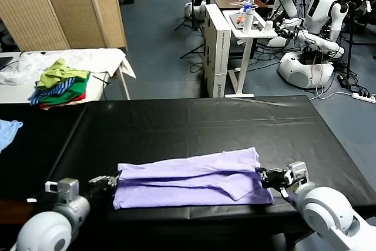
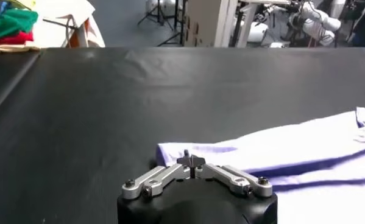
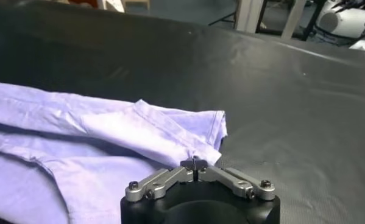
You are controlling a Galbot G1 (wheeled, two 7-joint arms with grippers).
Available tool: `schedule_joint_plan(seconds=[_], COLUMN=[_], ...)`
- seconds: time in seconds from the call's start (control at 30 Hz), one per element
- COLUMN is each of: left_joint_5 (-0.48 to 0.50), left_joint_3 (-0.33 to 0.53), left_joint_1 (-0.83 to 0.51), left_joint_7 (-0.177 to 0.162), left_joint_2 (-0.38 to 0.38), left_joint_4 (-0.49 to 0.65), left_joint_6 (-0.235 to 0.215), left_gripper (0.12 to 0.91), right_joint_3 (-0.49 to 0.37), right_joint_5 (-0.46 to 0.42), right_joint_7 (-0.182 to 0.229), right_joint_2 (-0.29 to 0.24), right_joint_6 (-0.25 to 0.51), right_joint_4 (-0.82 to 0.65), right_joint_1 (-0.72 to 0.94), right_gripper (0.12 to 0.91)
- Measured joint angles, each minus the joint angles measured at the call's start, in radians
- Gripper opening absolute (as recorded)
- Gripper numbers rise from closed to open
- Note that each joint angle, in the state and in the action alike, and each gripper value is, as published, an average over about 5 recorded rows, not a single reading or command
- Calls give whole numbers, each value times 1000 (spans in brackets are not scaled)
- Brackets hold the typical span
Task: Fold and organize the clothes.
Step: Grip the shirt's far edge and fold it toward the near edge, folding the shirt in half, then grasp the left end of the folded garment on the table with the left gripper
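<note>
Left gripper (image 1: 113,181): nearest to us, low on our left at the shirt's left end; in the left wrist view (image 2: 191,160) we see the fingers pinched together with the cloth edge right at the tips, though we cannot tell if cloth is caught.
Right gripper (image 1: 265,177): low on our right at the shirt's right end; in the right wrist view (image 3: 194,164) the fingers are pressed closed against the folded hem, and again we cannot tell if they grip it.
Lavender T-shirt (image 1: 194,178): we count one, lying along the near edge of the black table (image 1: 194,121), folded into a long band between the two grippers.
Head view: one multicoloured garment pile (image 1: 61,83) on a white side table (image 1: 106,60) far left, one light blue cloth (image 1: 8,131) at the left edge, several white robots (image 1: 311,33) in the background.
Wrist views only: the right one shows a layered sleeve (image 3: 152,131) and hem up close; the left one shows the shirt's folded corner (image 2: 170,149).
</note>
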Motion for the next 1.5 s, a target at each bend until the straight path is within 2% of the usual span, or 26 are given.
schedule_joint_plan(seconds=[0.1,0.3,0.4,0.47,0.63,0.87,1.37,1.5], left_joint_5=[17,25,20,8,-12,-8,-2,6], left_joint_3=[-3,-18,-33,-43,-45,-5,61,62], left_joint_1=[19,56,60,49,-18,-108,-186,-182], left_joint_7=[-18,-74,-82,-84,-82,-75,-72,-72], left_joint_2=[-14,-41,-56,-66,-87,-116,-137,-138], left_joint_4=[-11,-49,-59,-55,-16,55,157,172], left_joint_6=[15,70,75,59,16,-21,-19,-15], left_gripper=[283,662,826,884,906,907,907,887], right_joint_3=[11,49,59,56,34,-3,-59,-69], right_joint_5=[4,21,15,3,-38,-50,-77,-84], right_joint_7=[0,3,8,9,8,14,17,13], right_joint_2=[-2,17,42,66,129,183,246,257], right_joint_6=[0,0,0,0,3,57,72,73], right_joint_4=[17,33,10,-14,-86,-182,-318,-334], right_joint_1=[-8,-3,19,40,96,158,234,244], right_gripper=[467,823,895,904,907,907,904,820])
